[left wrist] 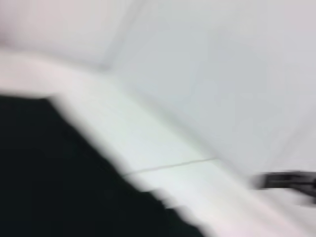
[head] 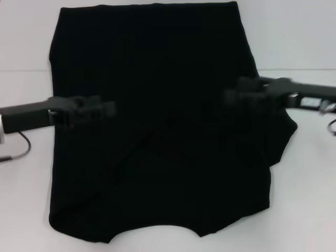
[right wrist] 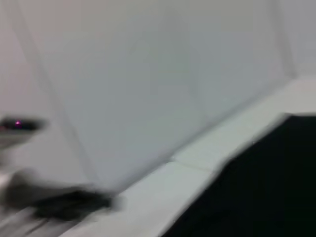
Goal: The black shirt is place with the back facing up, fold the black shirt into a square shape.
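Observation:
The black shirt (head: 157, 136) lies spread over most of the white table (head: 299, 199), plain side up, with no print showing. A sleeve sticks out on its right side (head: 281, 134). My left gripper (head: 97, 109) hovers over the shirt's left edge at mid height. My right gripper (head: 239, 97) is over the shirt's right part, just inside the sleeve. Both are motion-blurred. The left wrist view shows the shirt's (left wrist: 59, 177) edge on the table, and the right wrist view shows another part of the shirt (right wrist: 266, 187).
A white wall (head: 294, 31) rises behind the table. Cables trail off the left arm (head: 21, 144) and the right arm (head: 332, 126). Bare table (head: 23, 210) shows on both sides of the shirt. A blurred dark arm (left wrist: 289, 181) is far off in the left wrist view.

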Motion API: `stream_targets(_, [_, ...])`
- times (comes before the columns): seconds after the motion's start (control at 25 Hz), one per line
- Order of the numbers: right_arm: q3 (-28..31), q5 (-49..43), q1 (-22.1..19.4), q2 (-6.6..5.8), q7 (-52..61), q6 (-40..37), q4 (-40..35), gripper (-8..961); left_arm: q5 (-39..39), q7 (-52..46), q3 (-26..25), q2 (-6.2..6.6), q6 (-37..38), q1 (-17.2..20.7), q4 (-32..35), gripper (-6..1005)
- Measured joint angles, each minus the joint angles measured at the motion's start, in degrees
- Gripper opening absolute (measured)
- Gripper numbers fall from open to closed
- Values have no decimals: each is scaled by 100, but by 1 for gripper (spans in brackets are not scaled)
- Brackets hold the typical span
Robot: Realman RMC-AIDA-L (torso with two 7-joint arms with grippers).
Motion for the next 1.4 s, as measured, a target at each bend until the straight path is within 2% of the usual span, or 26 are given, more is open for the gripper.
stream_targets(0.12, [-13, -155, -7, -303, 1034, 365, -4, 900, -452, 1042, 28, 39, 816, 43, -438, 438])
stream_targets(0.16, [-31, -302, -5, -416, 1402, 479, -4, 900, -452, 1042, 28, 39, 816, 43, -438, 479])
stream_targets(0.2, [-43, -501, 7, -515, 1768, 557, -4, 900, -441, 1733, 164, -9, 1036, 30, -641, 520])
stream_targets(0.28, [-54, -942, 46, -688, 2472, 670, -12, 900, -421, 2074, 316, -48, 1076, 28, -700, 600])
stream_targets(0.36, [-58, -1370, 73, -797, 3058, 707, -61, 900, -410, 2530, 603, -107, 1071, 55, -728, 680])
stream_targets(0.44, [-62, -1801, 79, -850, 3524, 706, -212, 899, -379, 2782, 800, -141, 1033, 78, -728, 758])
stream_targets(0.6, [-67, -2564, 100, -843, 4198, 682, -483, 899, -228, 3108, 1051, -175, 912, 89, -722, 949])
stream_targets(0.88, [-75, -3472, 255, -758, 4639, 762, -475, 898, -176, 3235, 1473, -186, 728, 82, -723, 948])
stream_targets(1.08, [-83, -3607, 351, -661, 4653, 1157, -236, 898, -86, 3279, 1512, -212, 651, 58, -721, 948])
stream_targets(1.28, [-122, -3611, 460, -654, 4659, 1609, 216, 897, -79, 3281, 1467, -210, 596, 58, -722, 947])
stream_targets(1.4, [-122, -3611, 526, -605, 4660, 1820, 390, 897, -79, 3283, 1458, -201, 560, 52, -722, 947])
